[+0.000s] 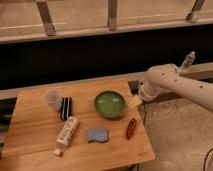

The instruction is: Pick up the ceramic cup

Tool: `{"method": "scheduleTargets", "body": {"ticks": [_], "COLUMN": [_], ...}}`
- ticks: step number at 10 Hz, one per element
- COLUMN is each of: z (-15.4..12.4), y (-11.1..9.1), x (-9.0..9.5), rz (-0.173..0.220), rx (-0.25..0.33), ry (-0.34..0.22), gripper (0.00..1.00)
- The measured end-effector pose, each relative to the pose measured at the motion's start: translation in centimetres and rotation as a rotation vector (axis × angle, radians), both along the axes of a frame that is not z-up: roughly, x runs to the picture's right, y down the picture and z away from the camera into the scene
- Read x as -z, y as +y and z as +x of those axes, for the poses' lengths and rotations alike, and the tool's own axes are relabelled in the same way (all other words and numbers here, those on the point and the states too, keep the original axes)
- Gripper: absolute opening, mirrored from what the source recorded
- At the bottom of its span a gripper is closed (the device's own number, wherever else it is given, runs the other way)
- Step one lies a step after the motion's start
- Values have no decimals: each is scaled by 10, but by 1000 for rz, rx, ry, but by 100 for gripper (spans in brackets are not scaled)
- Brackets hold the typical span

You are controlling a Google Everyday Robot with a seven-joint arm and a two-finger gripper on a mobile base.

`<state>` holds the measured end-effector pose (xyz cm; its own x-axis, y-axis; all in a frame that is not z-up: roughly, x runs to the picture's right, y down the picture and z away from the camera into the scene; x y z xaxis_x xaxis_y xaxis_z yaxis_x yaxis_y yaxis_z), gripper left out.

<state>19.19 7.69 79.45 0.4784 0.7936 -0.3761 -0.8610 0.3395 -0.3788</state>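
Well left of the green bowl (109, 103), toward the bench's (32, 142) back-left corner, stands the ceramic cup (52, 98): small, pale whitish-pink, handleless, upright, with a dark case (65, 108) just beside it. Just right of the bowl hangs the claw (135, 102), clenched or released I cannot tell. From it, the cup lies leftward, beyond the bowl.

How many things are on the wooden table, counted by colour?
Pale whitish-pink: 1, small ceramic cup
Black: 1, flat black block
Green: 1, wide green bowl
White: 1, white labelled bottle
Blue: 1, blue sponge-like pad
Reddish-brown: 1, slim reddish-brown object
Total: 6
The robot's gripper sits just right of the bowl, far from the cup.
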Motion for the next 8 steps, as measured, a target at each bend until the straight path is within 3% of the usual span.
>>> {"method": "scheduleTargets", "body": {"ticks": [5,8], "z": [0,-7], "y": [0,-25], "x": [-1,2], "rz": [-1,23], "rx": [-1,52], "ry": [-1,-15], "gripper": [80,80]}}
